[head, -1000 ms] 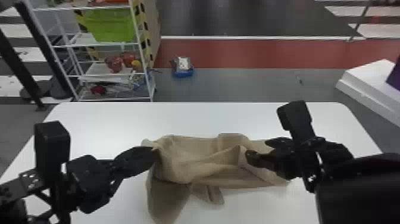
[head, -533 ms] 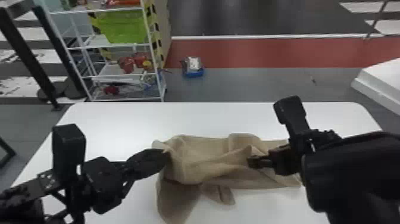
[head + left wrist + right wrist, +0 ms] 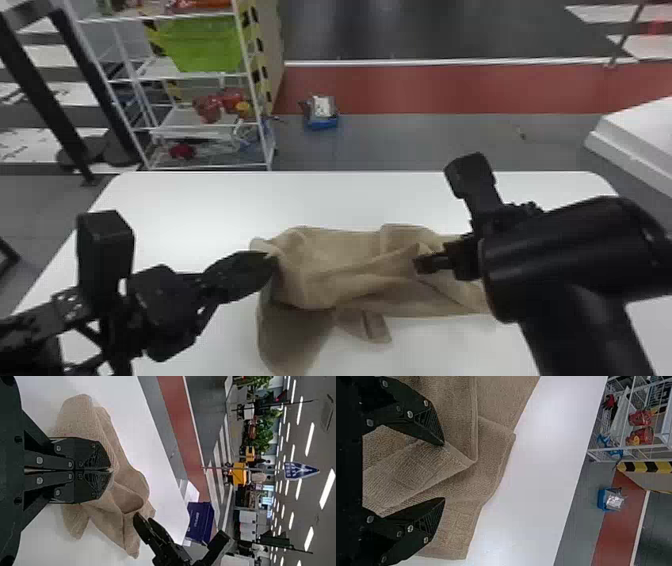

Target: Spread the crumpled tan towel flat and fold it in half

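Tan towel (image 3: pixel 345 257) lies bunched mid-table, long side running L to R, ridges & folds all over; one loose flap (image 3: pixel 292 342) droops toward near side at L, plus a small tail (image 3: pixel 375 327) poking out near the middle. White table (image 3: pixel 200 200) shows bare on far side.

L gripper (image 3: pixel 111 471) is at towel's L end, fingers together w/ cloth pinched at the tips. R gripper (image 3: pixel 444 471) is over the R part, fingers wide apart, folded-over corner (image 3: pixel 425 471) of cloth lying btwn/under them; no grip there, & can't tell if fingertips touch it.

Step in hand, I'd say: spreading, i.e. getting a 2nd hold so both arms can pull the cloth out. Folding in half not begun; towel's nowhere near flat.

Next move prob. calls for R gripper to go down a bit, take just that corner's top layer & close. Then lift slightly, draw the two apart L/R till ridges go, & lay it down. Risk: pinching 2 layers at once, which locks the fold in, or tips closing on air & sliding off the edge.
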